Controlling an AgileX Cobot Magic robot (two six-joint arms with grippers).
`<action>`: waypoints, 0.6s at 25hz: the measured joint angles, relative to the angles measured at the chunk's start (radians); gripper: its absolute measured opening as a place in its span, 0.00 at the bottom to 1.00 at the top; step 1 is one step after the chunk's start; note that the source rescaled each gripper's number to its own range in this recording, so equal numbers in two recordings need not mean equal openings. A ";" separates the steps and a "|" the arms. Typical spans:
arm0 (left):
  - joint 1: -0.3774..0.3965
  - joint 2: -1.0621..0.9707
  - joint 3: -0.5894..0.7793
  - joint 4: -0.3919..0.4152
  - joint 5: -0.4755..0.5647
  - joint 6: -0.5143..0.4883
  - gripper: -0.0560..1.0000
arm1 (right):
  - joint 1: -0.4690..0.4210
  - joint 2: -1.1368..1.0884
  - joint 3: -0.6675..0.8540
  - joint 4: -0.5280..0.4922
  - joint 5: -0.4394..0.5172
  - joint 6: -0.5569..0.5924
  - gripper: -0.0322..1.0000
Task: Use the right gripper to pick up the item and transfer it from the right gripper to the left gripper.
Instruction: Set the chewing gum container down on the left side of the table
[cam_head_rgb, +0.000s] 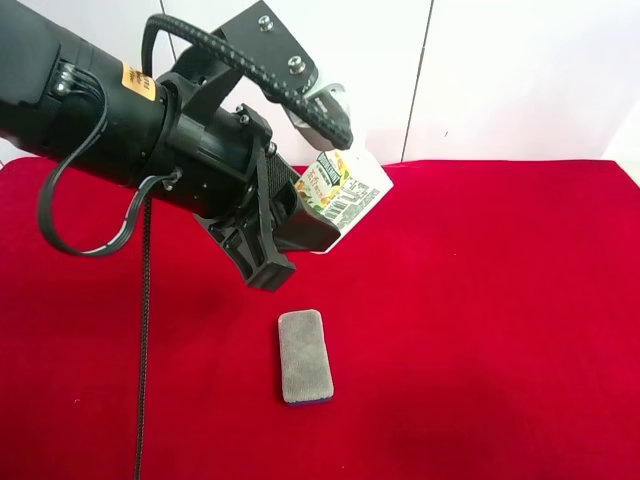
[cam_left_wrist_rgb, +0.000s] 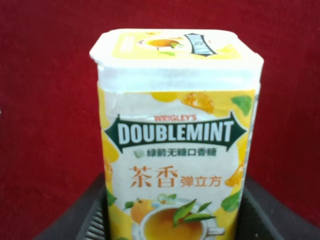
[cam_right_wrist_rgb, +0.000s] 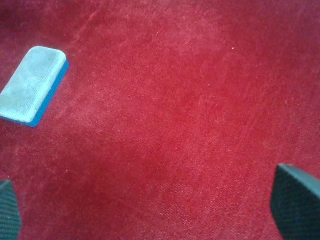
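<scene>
The left gripper has its black fingers clamped on the lower part of a yellow-and-white plastic mint tub, which is tilted in the air above the red velvet cloth. The right gripper hangs over the cloth, spread wide and empty. I judge the handover all but complete. Next, the left grip needs to stay firm and the right arm to stay clear. A grey rectangular pad with a blue base lies at 6 o'clock from the tub. The label reads "WRIGLEY'S DOUBLEMINT" above Chinese characters.
</scene>
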 joint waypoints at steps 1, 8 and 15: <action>0.000 0.000 0.000 0.000 0.001 0.000 0.05 | 0.000 0.000 0.000 -0.002 0.000 0.000 0.98; 0.000 0.000 0.000 0.000 0.002 0.000 0.05 | -0.145 -0.043 0.002 -0.002 -0.001 0.001 0.98; 0.000 0.000 0.000 0.000 0.002 -0.008 0.05 | -0.304 -0.107 0.002 -0.004 -0.001 0.002 0.98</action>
